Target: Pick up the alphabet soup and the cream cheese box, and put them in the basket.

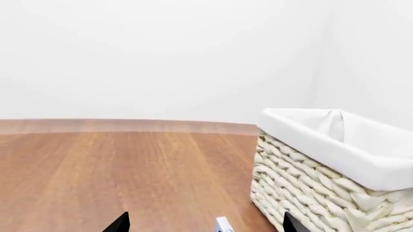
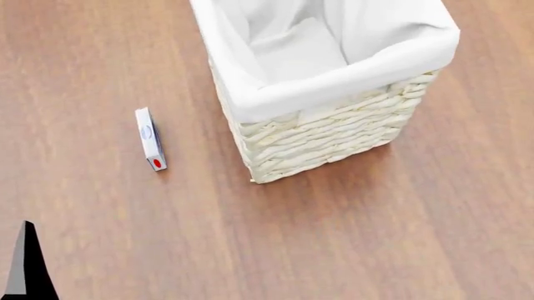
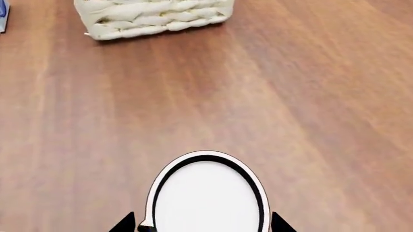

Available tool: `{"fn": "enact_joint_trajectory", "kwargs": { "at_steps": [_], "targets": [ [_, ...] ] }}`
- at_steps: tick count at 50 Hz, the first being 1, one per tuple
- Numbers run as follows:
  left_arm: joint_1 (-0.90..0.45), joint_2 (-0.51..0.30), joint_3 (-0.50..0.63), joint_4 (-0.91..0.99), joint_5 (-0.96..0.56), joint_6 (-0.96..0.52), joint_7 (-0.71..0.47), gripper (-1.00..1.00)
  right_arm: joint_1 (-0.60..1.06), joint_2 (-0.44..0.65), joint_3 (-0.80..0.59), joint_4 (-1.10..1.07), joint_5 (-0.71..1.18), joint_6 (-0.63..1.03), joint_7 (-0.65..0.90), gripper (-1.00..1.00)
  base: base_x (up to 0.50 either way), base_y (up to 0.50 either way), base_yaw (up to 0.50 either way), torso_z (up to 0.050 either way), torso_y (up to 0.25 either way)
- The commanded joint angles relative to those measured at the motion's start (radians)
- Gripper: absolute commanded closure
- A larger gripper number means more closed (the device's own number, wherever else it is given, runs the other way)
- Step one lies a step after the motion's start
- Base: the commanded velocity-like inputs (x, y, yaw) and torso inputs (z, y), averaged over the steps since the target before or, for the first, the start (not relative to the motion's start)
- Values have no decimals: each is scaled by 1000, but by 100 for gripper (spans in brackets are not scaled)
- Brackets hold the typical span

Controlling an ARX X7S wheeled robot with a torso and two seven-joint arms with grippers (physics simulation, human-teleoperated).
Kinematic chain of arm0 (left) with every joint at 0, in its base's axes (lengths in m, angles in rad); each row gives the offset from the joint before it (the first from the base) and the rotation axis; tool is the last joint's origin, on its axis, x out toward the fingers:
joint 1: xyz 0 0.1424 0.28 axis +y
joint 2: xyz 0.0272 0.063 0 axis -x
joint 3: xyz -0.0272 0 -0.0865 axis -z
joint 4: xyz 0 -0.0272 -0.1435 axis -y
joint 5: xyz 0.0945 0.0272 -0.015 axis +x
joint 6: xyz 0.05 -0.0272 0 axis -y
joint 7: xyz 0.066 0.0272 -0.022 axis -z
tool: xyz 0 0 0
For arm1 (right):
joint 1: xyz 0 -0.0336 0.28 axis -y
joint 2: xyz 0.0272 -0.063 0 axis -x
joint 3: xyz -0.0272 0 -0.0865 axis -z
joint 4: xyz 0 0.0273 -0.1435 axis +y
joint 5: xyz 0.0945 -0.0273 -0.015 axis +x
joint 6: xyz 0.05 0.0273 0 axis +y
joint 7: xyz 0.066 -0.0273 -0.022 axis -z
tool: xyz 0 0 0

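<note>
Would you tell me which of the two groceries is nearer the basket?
The flat white box, just beside the basket. The can stands well away from it, at the right gripper.

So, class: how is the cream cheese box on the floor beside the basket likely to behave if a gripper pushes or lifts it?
The cream cheese box looks thin with flat faces, so it should slide on the smooth wood rather than roll. It seems to stand on a narrow edge, so a sideways nudge may tip it flat. Being small, it is probably light.
</note>
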Motion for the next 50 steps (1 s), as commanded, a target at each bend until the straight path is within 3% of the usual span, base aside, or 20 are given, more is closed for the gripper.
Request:
{"fn": "enact_joint_trajectory", "kwargs": {
  "at_steps": [1,19,20,41,50],
  "targets": [
    [1,-5,-1,7,2,-2,-6,-100,15,-4,-7,33,-1,-10,-5,-100,0,0,0,0,0],
    [-2,-9,1,1,5,-5,-12,-100,52,-17,-29,127,-16,-41,-22,-100,0,0,0,0,0],
    [-2,-9,2,3,5,-6,-13,-100,53,-17,-31,130,-20,-42,-22,100,0,0,0,0,0],
    [3,-12,5,-1,11,0,-20,-100,74,3,-29,94,-32,-33,-14,100,2,-1,1,0,0],
    [-2,-14,9,-4,14,-4,-20,-100,124,76,-27,-160,-102,77,15,100,0,0,0,0,0]
  ]
}}
